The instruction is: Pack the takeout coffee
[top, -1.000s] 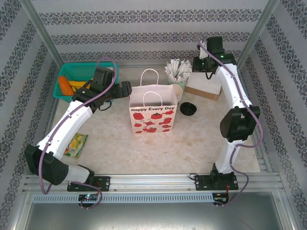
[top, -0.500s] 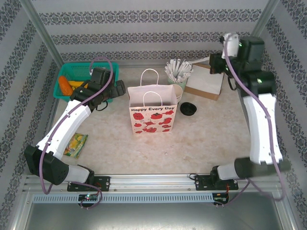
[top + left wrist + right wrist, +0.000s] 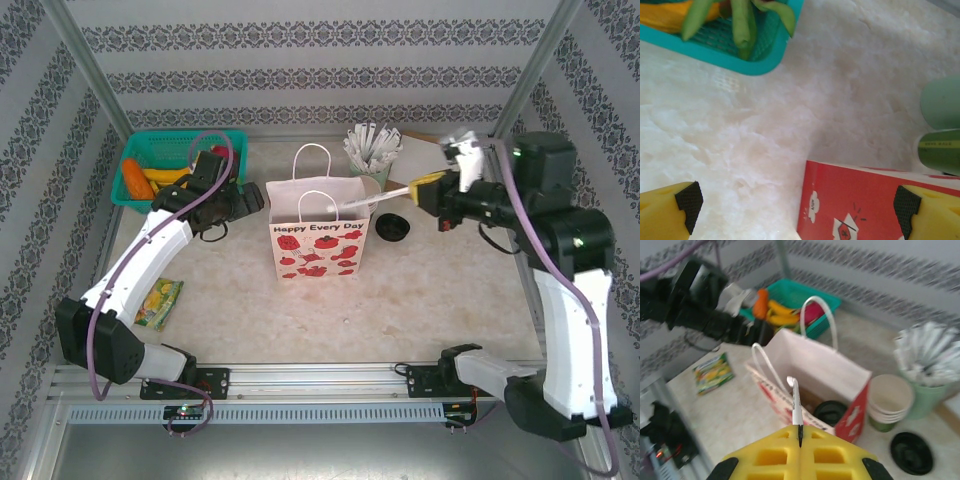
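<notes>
So the takeout coffee [image 3: 830,411] looks to be in the gift bag [image 3: 318,235] already. From the right wrist view you can see its black lid down inside, with the bag standing upright mid-table [image 3: 420,290]. The right jaws are clamped shut on a thin white wrapped stick [image 3: 795,402] (straw or stirrer, can't tell), its tip pointing at the bag's mouth. The left jaws are wide open with nothing in them, just beside the bag's left end. My guess is we're on the extras step. The next move needs the stick's tip lined up over the opening, then a clean let-go. The stacked paper cups [image 3: 890,400] and loose black lid [image 3: 912,452] sit near the bag's right end and don't look involved.
</notes>
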`<state>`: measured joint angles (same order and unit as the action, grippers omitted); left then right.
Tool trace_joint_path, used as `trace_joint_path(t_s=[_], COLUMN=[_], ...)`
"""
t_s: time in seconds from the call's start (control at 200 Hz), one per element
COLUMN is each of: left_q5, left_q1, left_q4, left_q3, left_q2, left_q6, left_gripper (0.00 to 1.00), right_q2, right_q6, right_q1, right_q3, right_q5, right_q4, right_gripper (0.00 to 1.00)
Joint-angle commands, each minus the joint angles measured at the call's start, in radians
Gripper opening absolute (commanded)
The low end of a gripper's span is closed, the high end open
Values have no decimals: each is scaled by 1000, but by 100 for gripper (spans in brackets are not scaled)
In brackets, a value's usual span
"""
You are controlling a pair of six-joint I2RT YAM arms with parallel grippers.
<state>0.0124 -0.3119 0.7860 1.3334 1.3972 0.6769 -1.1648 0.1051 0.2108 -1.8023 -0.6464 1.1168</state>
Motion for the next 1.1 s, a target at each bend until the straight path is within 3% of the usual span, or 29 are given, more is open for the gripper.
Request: trace_joint_path(t_s=[0.0,0.145,0.44,0.605,0.639,0.709,0.879,0.989,1.094], left_q5=[-62,-76,-112,-111,-104,-93,-82,-69,-14], left_q1=[10,11,11,11,10,11,10,11,10], left_q4=[-28,-39,-76,-76,-74,-71,-77,-83,-112], left_q3=[-6,-18,-26,1,6,13,16,11,-23], left_q2=[9,2,38,70,73,79,83,70,22], left_q6=[28,31,42,31,30,26,19,8,7], left_gripper=[100,100,100,100,100,100,100,100,100], right_q2=[-128,-311,-553,-537,-523,-486,-349,-303,-356], right_q6=[22,-8,-45,7,-2,-26,-33,-130,-287], right_q1=[73,117,219,224,204,153,17,-97,-250], right_q3=[33,-83,-165,-96,-80,-60,57,187,230], right_q5=[-43,44,-90,5,21,44,133,369,534], right_q4=[-66,-136,-183,-179,-182,-184,-229,-336,-378], right_gripper=[0,0,0,26,36,45,79,97,97])
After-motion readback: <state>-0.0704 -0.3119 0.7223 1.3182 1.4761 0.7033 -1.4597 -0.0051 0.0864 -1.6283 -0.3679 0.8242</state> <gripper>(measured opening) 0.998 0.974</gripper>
